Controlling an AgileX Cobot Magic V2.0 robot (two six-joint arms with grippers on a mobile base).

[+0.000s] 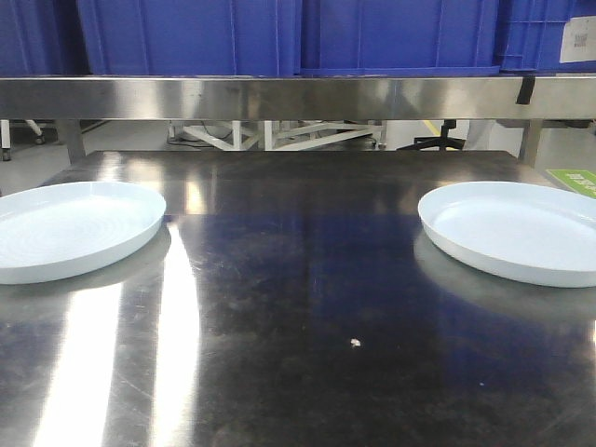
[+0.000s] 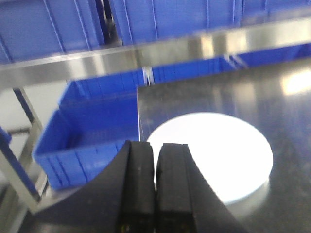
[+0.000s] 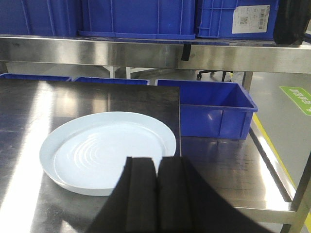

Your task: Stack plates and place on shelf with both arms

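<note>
Two white plates lie on the dark steel tabletop (image 1: 298,279), far apart. One plate (image 1: 70,228) is at the left edge, the other plate (image 1: 517,230) at the right edge. In the left wrist view the left plate (image 2: 218,155) glares white just beyond my left gripper (image 2: 156,148), which is shut on nothing. In the right wrist view the right plate (image 3: 97,150) lies in front of my right gripper (image 3: 157,162), also shut and empty. The shelf rail (image 1: 298,97) runs across behind the table. Neither gripper shows in the front view.
Blue crates (image 1: 279,35) sit on the shelf above the rail. More blue crates stand low beside the table, one on the left (image 2: 82,141) and one on the right (image 3: 206,109). A small crumb (image 1: 355,343) lies mid-table. The table's side edges are close to both plates.
</note>
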